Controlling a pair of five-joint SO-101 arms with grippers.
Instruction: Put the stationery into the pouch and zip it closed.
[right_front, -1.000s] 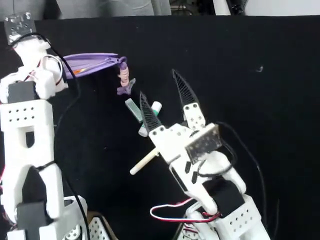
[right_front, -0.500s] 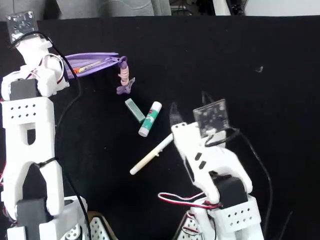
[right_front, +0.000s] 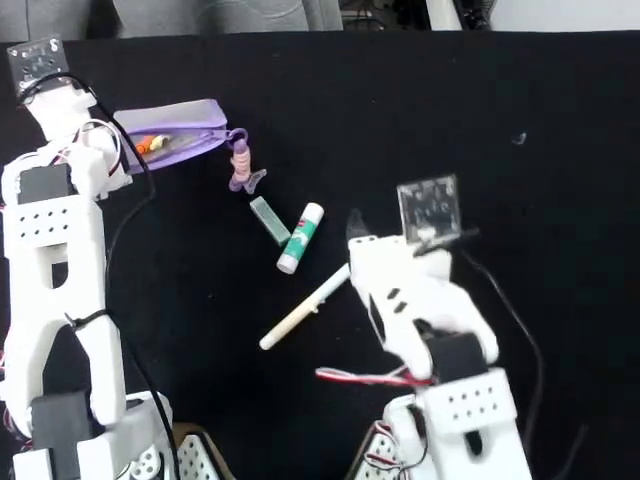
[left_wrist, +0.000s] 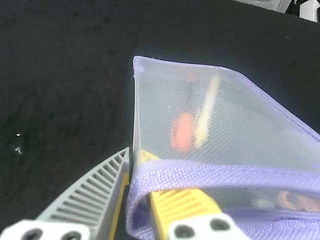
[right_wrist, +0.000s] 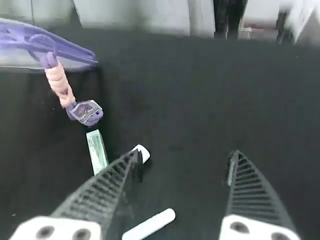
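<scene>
Left gripper (left_wrist: 134, 156): closed down on the pouch, with the grey finger on one side of the purple edge band and the yellow finger on the other.
Pouch (left_wrist: 225, 115): purple mesh, one end caught between the left gripper's fingers, the rest stretching away from them over the table (right_front: 520, 90).
Inside the pouch: an orange piece (left_wrist: 182, 131) and a cream stick (left_wrist: 206, 112) show through the mesh, just beyond the left gripper's fingertips and side by side.
Zip: I cannot tell whether it is closed.
Zip pull (right_wrist: 84, 111): a pink cord ending in a purple charm, hanging from the pouch end farthest from the left gripper and lying on the table.
Right gripper (right_wrist: 184, 157): fingers spread wide, nothing between them, pointing toward bare table beside the loose stationery.
Glue stick (right_front: 300, 238): on the table just past one right fingertip, outside the gap between the fingers; in the right wrist view its white end shows beside that fingertip.
Green eraser (right_front: 268, 219): just beside the glue stick, on the side away from the right gripper, between the glue stick and the zip pull.
White pen (right_front: 303, 310): on the table close to the right gripper, one end near the base of the finger that is next to the glue stick.
Loose stationery and pouch: all three pieces lie well apart from the left gripper, outside the pouch.
</scene>
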